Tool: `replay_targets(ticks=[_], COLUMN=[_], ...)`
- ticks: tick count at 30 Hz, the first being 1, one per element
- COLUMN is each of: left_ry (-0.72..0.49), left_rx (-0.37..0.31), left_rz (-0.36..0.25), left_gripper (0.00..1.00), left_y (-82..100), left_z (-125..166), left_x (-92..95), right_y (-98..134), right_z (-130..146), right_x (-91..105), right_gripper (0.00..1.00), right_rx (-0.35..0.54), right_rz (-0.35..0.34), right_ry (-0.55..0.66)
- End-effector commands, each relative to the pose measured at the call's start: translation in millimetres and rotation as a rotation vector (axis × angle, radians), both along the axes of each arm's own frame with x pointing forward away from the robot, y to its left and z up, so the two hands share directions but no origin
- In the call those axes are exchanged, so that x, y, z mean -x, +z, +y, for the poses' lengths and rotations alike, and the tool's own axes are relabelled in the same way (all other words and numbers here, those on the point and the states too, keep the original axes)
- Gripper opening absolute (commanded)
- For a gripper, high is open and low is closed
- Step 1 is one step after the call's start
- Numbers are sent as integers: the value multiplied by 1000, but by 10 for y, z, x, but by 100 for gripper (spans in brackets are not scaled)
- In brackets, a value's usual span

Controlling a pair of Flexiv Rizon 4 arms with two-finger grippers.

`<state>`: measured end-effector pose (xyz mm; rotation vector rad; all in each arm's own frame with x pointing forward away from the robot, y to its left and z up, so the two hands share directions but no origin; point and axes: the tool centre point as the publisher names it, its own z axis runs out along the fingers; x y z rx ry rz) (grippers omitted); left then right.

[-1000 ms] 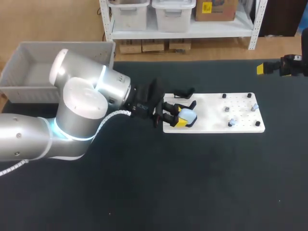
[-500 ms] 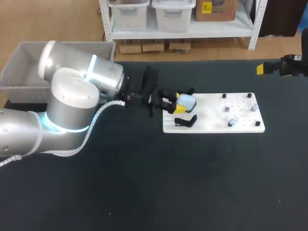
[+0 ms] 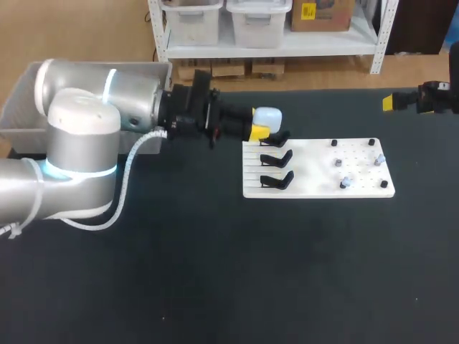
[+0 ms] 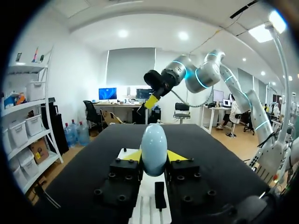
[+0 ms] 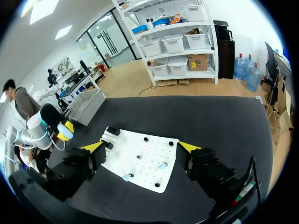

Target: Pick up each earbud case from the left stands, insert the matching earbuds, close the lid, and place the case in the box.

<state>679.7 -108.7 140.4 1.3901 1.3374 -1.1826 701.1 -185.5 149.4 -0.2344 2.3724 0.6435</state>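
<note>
Lifted off the near stand, the case has moved past the far-left corner of the board, clamped in the left pincer. Right pincer gapes empty, beyond its far-right corner.

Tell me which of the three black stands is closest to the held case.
The far-edge stand on the white board, right by the held pale blue earbud case. The middle stand and near-edge stand lie farther off.
</note>
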Motion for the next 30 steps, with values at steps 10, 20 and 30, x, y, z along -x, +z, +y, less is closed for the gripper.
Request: replay_targets(ticks=[10,20,30], left_ry=[16,29,29], left_rx=[34,52,52], left_rz=[18,27,27], left_gripper=[0,0,0], left_y=[214,229,229], left_z=[-125,-118,-118], left_x=[-153,-161,-161], right_y=[1,1,199], right_z=[-3,-3,308], right_x=[1,1,72], right_gripper=[100,100,100], right_rx=[0,0,4], right_rz=[0,0,-48], right_ry=[1,1,79])
